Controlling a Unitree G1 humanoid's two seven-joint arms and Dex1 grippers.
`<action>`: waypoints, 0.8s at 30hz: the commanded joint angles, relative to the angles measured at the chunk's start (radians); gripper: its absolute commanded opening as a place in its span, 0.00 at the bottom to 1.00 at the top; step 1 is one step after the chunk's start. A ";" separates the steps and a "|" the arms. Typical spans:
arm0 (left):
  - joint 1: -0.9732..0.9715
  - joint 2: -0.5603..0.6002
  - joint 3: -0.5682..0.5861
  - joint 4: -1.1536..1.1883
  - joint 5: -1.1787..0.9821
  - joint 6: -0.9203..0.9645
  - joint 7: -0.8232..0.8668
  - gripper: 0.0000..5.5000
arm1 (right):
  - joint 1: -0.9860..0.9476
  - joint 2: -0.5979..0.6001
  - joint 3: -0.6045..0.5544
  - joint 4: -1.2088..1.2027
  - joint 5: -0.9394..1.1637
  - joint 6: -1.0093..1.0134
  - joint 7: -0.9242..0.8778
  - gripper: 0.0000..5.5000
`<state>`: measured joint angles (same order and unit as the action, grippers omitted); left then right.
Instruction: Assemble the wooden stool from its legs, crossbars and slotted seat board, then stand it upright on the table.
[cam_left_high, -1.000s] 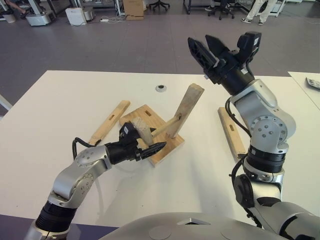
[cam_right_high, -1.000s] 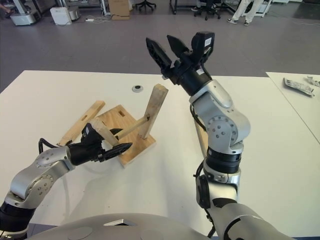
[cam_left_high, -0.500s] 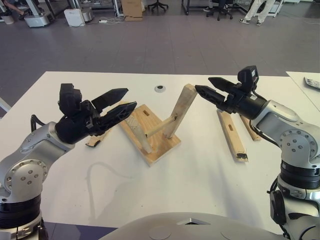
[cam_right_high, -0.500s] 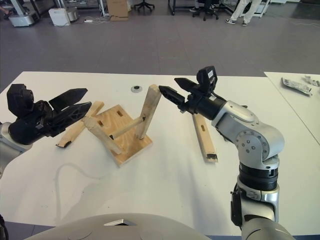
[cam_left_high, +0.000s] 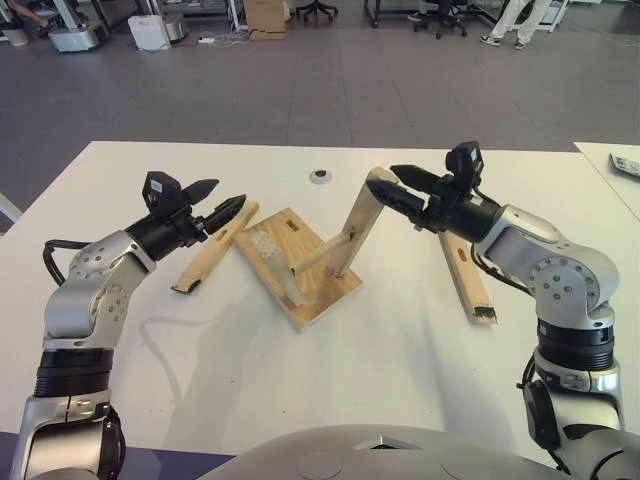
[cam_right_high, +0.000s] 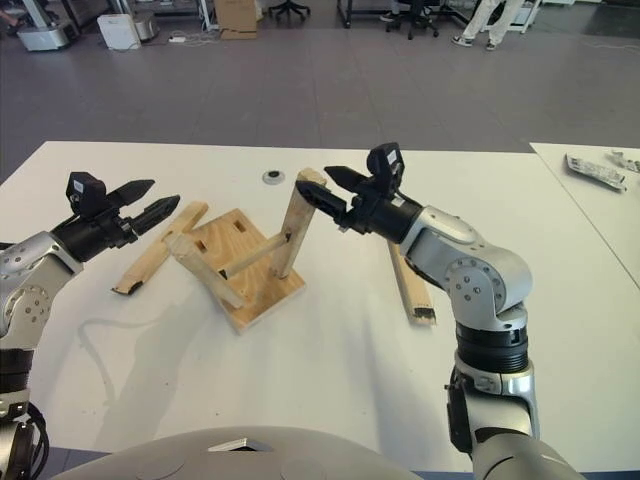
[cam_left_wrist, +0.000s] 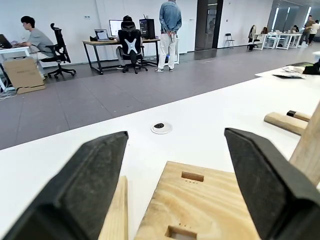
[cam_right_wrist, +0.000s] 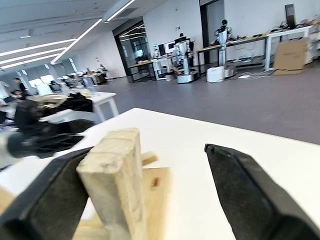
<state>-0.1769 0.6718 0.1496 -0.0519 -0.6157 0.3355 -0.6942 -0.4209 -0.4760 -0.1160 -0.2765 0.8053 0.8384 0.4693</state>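
Jaws spread, the right gripper is brought around the upright leg, the left gripper toward a loose leg: grasps are readied.

The right arm covers the upper end of a loose leg.

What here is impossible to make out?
Head views: whether the right end effector touches the tilted pale wooden leg; they overlap at its top.
Head views: far end of the loose wooden leg on the right, under the right forearm.
Head views: leg depth in the square wooden seat board; legs cover their slots.
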 joint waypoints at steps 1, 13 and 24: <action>-0.075 -0.004 -0.085 0.100 0.107 -0.058 -0.099 0.64 | -0.116 -0.098 -0.093 0.126 -0.063 -0.075 0.036 0.71; -0.260 -0.057 -0.445 0.859 0.726 -0.614 -0.096 0.64 | 0.247 -0.306 -0.084 0.025 -0.088 -0.173 0.412 0.71; -0.028 -0.035 -0.466 0.475 0.621 -0.567 -0.249 0.64 | 0.329 -0.141 0.332 0.204 -0.515 -0.406 0.354 0.71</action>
<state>-0.3096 0.6296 -0.2710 0.5113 0.0062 -0.2863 -0.8533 -0.0822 -0.6493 0.1826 -0.0948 0.3061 0.4564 0.8044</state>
